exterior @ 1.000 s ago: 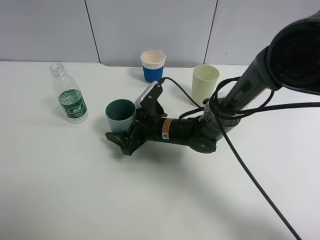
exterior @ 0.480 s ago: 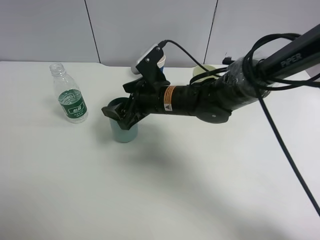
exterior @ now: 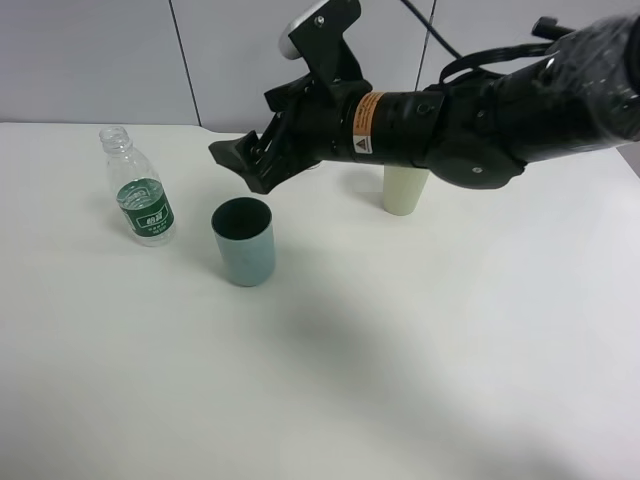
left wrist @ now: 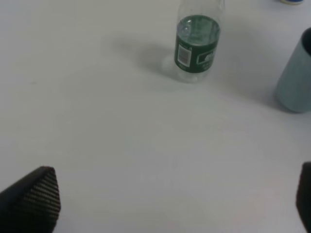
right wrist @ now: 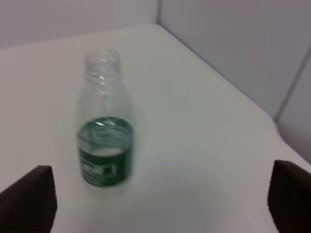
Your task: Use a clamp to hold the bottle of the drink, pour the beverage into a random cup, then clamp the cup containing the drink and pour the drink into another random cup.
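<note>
The bottle [exterior: 138, 200], clear with a green label and no cap, stands upright at the table's left. To its right the short teal cup [exterior: 243, 242] stands upright and free; its dark inside hides any beverage. My right gripper [exterior: 250, 165] hovers open and empty above and behind that cup. The tall pale green cup [exterior: 403, 190] is partly hidden behind the right arm. In the right wrist view the bottle [right wrist: 104, 141] stands ahead of the open right gripper [right wrist: 160, 204]. The left wrist view shows the bottle [left wrist: 197, 46] and teal cup [left wrist: 296, 73] beyond my open left gripper [left wrist: 170, 204].
The white table [exterior: 400, 360] ends at a grey panelled wall [exterior: 100, 60] behind. The bulky right arm [exterior: 480, 110] spans the back right above the table. The left arm is outside the exterior view.
My right gripper has let go of the teal cup, spread its jaws and risen up and back. The cup stays upright on the table. The left gripper has not moved.
</note>
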`<state>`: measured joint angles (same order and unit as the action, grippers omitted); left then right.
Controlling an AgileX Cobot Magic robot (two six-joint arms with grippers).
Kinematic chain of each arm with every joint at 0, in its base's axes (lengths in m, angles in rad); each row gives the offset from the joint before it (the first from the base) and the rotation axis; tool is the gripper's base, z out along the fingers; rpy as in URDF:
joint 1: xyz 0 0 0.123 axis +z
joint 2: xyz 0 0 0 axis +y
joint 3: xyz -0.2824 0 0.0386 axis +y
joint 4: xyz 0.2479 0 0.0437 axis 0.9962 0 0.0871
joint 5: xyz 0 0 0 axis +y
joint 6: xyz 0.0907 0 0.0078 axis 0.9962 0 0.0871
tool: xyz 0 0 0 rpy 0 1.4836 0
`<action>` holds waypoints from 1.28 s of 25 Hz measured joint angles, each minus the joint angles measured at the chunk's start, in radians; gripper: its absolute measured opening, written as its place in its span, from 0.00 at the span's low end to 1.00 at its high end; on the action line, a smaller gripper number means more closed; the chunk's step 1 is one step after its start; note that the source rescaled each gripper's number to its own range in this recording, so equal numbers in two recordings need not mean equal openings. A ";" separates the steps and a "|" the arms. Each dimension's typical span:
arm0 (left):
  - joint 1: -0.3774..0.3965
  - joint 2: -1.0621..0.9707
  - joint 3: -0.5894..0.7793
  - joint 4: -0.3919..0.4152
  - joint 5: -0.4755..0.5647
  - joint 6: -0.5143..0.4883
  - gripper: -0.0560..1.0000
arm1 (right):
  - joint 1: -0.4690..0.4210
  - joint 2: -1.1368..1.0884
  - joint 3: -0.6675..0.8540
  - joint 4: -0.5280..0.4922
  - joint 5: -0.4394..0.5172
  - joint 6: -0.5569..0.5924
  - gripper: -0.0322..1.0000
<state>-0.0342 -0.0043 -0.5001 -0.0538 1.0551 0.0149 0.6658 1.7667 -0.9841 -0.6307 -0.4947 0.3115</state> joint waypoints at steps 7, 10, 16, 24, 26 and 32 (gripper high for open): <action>0.000 0.000 0.000 0.000 0.000 0.000 0.97 | -0.098 -0.181 0.000 0.019 0.372 -0.002 0.81; 0.000 0.000 0.000 0.000 0.000 0.000 0.97 | -0.167 -0.266 0.001 0.020 0.531 -0.002 0.81; 0.000 0.000 0.000 0.000 0.000 0.000 0.97 | -0.345 -0.443 0.001 0.145 0.764 -0.042 0.81; 0.000 0.000 0.000 0.000 0.000 0.000 0.97 | -0.600 -0.700 0.001 0.218 0.986 -0.083 0.81; 0.000 0.000 0.000 0.000 0.000 0.000 0.97 | -0.662 -0.766 0.001 0.219 1.042 -0.087 0.81; 0.000 0.000 0.000 0.000 0.000 0.000 0.97 | -0.715 -0.992 0.001 0.244 1.205 -0.088 0.81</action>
<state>-0.0342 -0.0043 -0.5001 -0.0538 1.0551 0.0149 -0.0488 0.7751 -0.9835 -0.3868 0.7103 0.2240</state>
